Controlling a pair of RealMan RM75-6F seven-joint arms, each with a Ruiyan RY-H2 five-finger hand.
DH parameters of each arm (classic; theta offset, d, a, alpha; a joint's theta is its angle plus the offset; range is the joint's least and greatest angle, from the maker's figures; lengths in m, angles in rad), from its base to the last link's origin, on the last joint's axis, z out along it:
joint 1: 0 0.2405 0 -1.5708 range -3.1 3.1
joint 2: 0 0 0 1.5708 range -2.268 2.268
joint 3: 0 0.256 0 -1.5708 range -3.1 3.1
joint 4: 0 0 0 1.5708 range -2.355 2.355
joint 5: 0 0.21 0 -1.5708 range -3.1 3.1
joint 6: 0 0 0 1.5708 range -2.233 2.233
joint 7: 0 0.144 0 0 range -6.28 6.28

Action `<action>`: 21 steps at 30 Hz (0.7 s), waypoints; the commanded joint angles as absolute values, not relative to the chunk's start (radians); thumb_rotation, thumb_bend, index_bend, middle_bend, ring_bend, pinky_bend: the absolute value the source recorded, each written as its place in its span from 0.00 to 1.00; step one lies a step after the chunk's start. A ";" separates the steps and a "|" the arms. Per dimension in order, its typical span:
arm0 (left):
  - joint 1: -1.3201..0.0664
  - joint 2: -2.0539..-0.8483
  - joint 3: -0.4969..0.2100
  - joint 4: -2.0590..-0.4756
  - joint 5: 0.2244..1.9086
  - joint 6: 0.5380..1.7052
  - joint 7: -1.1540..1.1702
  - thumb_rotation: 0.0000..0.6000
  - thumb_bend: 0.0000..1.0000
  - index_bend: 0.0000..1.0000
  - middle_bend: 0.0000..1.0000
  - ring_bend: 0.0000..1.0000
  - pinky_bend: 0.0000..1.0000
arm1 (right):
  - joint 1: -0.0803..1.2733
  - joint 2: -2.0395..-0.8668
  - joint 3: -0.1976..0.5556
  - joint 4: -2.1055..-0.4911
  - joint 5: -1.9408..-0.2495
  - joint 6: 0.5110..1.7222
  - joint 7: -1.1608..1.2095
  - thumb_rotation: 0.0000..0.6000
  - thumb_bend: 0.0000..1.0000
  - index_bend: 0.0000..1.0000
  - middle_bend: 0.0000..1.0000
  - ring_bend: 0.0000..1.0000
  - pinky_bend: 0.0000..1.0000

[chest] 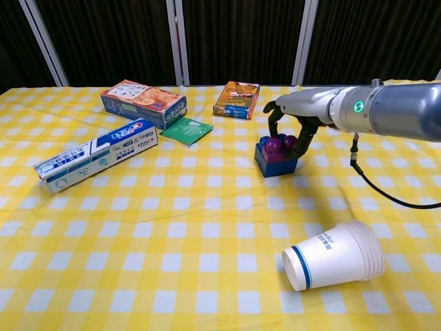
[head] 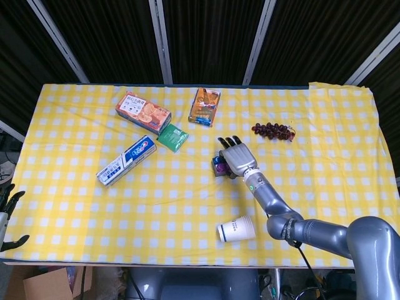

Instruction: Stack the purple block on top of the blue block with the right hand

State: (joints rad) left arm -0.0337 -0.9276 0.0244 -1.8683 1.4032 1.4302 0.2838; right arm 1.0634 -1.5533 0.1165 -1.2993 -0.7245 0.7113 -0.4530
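Observation:
The purple block [chest: 278,145] sits on top of the blue block [chest: 276,163] on the yellow checked cloth, right of centre. The blue block stands slightly turned. My right hand [chest: 295,121] reaches over the pair from the right. Its dark fingertips [chest: 301,140] come down on both sides of the purple block and still touch it. In the head view the right hand [head: 236,159] covers most of the stack, and only part of the purple block [head: 218,164] and the blue block's left side show. My left hand [head: 9,212] hangs off the table's near-left corner with its fingers spread, holding nothing.
A stack of paper cups [chest: 334,256] lies on its side in front of the blocks. Grapes [head: 272,130] lie behind my right arm. A toothpaste box [chest: 96,155], a cookie box [chest: 143,102], a green packet [chest: 182,129] and an orange box [chest: 236,98] lie at the back left.

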 commanded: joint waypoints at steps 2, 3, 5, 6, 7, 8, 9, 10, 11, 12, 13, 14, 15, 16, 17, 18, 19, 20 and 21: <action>-0.032 -0.925 0.026 -1.872 1.408 1.434 0.281 1.00 0.00 0.12 0.00 0.00 0.04 | 1.049 -1.526 0.119 -1.353 -0.756 0.737 -0.443 1.00 0.60 0.34 0.01 0.06 0.00; -0.031 -0.924 0.027 -1.873 1.411 1.435 0.281 1.00 0.00 0.12 0.00 0.00 0.04 | 1.047 -1.519 0.117 -1.366 -0.759 0.743 -0.446 1.00 0.60 0.32 0.01 0.06 0.00; -0.030 -0.923 0.028 -1.875 1.415 1.437 0.279 1.00 0.00 0.12 0.00 0.00 0.04 | 1.045 -1.508 0.115 -1.389 -0.763 0.752 -0.453 1.00 0.60 0.28 0.01 0.04 0.00; -0.030 -0.922 0.029 -1.877 1.418 1.438 0.278 1.00 0.00 0.12 0.00 0.00 0.04 | 1.043 -1.502 0.115 -1.406 -0.765 0.759 -0.455 1.00 0.60 0.26 0.01 0.03 0.00; -0.029 -0.921 0.030 -1.878 1.419 1.439 0.278 1.00 0.00 0.12 0.00 0.00 0.04 | 1.041 -1.496 0.115 -1.421 -0.767 0.766 -0.458 1.00 0.60 0.24 0.01 0.02 0.00; -0.029 -0.920 0.031 -1.879 1.420 1.439 0.277 1.00 0.00 0.12 0.00 0.00 0.04 | 1.039 -1.489 0.115 -1.436 -0.770 0.774 -0.462 1.00 0.60 0.23 0.00 0.02 0.00; -0.028 -0.919 0.031 -1.881 1.421 1.440 0.276 1.00 0.00 0.12 0.00 0.00 0.04 | 1.038 -1.485 0.114 -1.448 -0.773 0.781 -0.465 1.00 0.60 0.21 0.00 0.01 0.00; -0.028 -0.918 0.031 -1.882 1.423 1.441 0.274 1.00 0.00 0.12 0.00 0.00 0.04 | 1.035 -1.477 0.114 -1.466 -0.774 0.791 -0.469 1.00 0.60 0.19 0.00 0.01 0.00; -0.027 -0.917 0.031 -1.883 1.424 1.442 0.273 1.00 0.00 0.12 0.00 0.00 0.04 | 1.032 -1.468 0.115 -1.487 -0.778 0.802 -0.471 1.00 0.60 0.19 0.00 0.01 0.00; -0.027 -0.916 0.032 -1.883 1.427 1.442 0.272 1.00 0.00 0.12 0.00 0.00 0.04 | 1.027 -1.457 0.118 -1.509 -0.785 0.816 -0.471 1.00 0.60 0.19 0.00 0.01 0.00; -0.027 -0.915 0.033 -1.884 1.428 1.443 0.271 1.00 0.00 0.12 0.00 0.00 0.04 | 1.023 -1.449 0.120 -1.525 -0.791 0.826 -0.470 1.00 0.60 0.18 0.00 0.01 0.00; -0.026 -0.915 0.034 -1.884 1.431 1.443 0.270 1.00 0.00 0.12 0.00 0.00 0.04 | 1.017 -1.438 0.123 -1.543 -0.798 0.839 -0.466 1.00 0.60 0.18 0.00 0.01 0.00; -0.026 -0.913 0.035 -1.885 1.434 1.443 0.269 1.00 0.00 0.12 0.00 0.00 0.04 | 1.006 -1.416 0.129 -1.578 -0.811 0.862 -0.459 1.00 0.60 0.18 0.00 0.01 0.00; -0.026 -0.913 0.036 -1.886 1.436 1.443 0.268 1.00 0.00 0.12 0.00 0.00 0.04 | 0.997 -1.398 0.131 -1.602 -0.819 0.879 -0.455 1.00 0.60 0.18 0.00 0.01 0.00; -0.025 -0.911 0.038 -1.887 1.439 1.443 0.266 1.00 0.00 0.12 0.00 0.00 0.04 | 0.986 -1.374 0.133 -1.632 -0.829 0.897 -0.452 1.00 0.60 0.18 0.00 0.01 0.00; -0.024 -0.910 0.039 -1.888 1.443 1.444 0.264 1.00 0.00 0.12 0.00 0.00 0.04 | 0.973 -1.346 0.133 -1.664 -0.835 0.917 -0.451 1.00 0.60 0.18 0.00 0.01 0.00; -0.024 -0.909 0.040 -1.888 1.445 1.444 0.263 1.00 0.00 0.12 0.00 0.00 0.04 | 0.965 -1.327 0.132 -1.685 -0.837 0.928 -0.451 1.00 0.60 0.18 0.00 0.01 0.00; -0.023 -0.907 0.042 -1.890 1.450 1.445 0.260 1.00 0.00 0.12 0.00 0.00 0.04 | 0.949 -1.295 0.131 -1.719 -0.840 0.948 -0.450 1.00 0.60 0.18 0.00 0.01 0.00; -0.022 -0.906 0.043 -1.892 1.456 1.447 0.258 1.00 0.00 0.12 0.00 0.00 0.04 | 0.929 -1.259 0.128 -1.758 -0.846 0.974 -0.445 1.00 0.60 0.18 0.00 0.01 0.00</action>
